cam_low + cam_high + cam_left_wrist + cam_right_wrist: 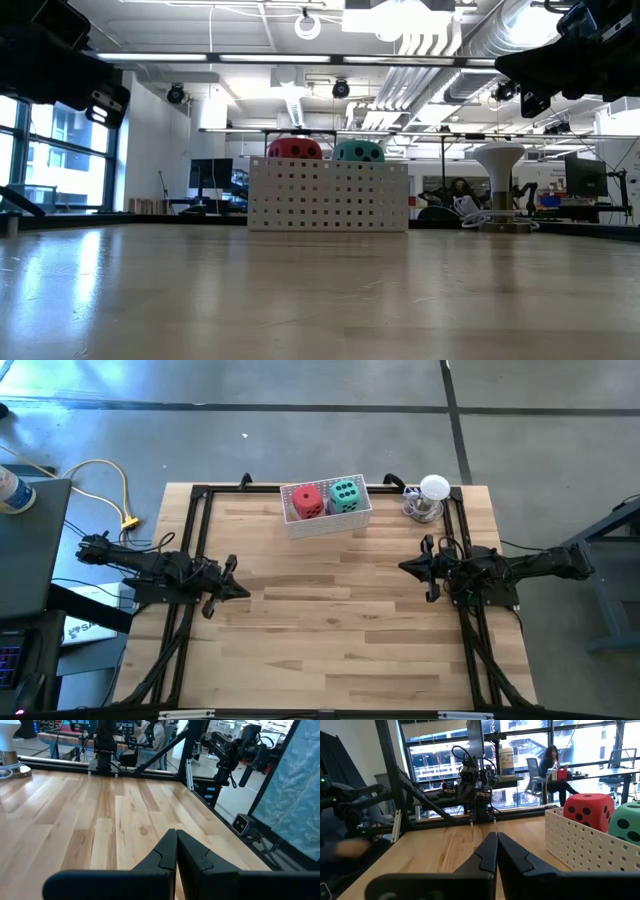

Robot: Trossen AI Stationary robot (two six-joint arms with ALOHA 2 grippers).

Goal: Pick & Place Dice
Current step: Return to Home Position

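Observation:
A red die (307, 501) and a teal-green die (345, 494), both with dark pips, sit side by side in a white perforated basket (327, 523) at the table's far edge; the low view shows their tops, red (295, 148) and teal (358, 150), above the basket wall. The right wrist view shows the red die (588, 812) and teal die (627, 823) in the basket. The pink and purple dice are out of view. My left gripper (243, 591) hovers shut at the table's left side, my right gripper (404, 567) shut at the right side; both touch nothing.
A small lamp with a white round head (433, 490) on a coiled cable stands at the far right corner, right of the basket. A black frame (200, 493) runs along the table's edges. Bare wood (330, 620) spreads between the arms. A person sits far off in the room (554, 757).

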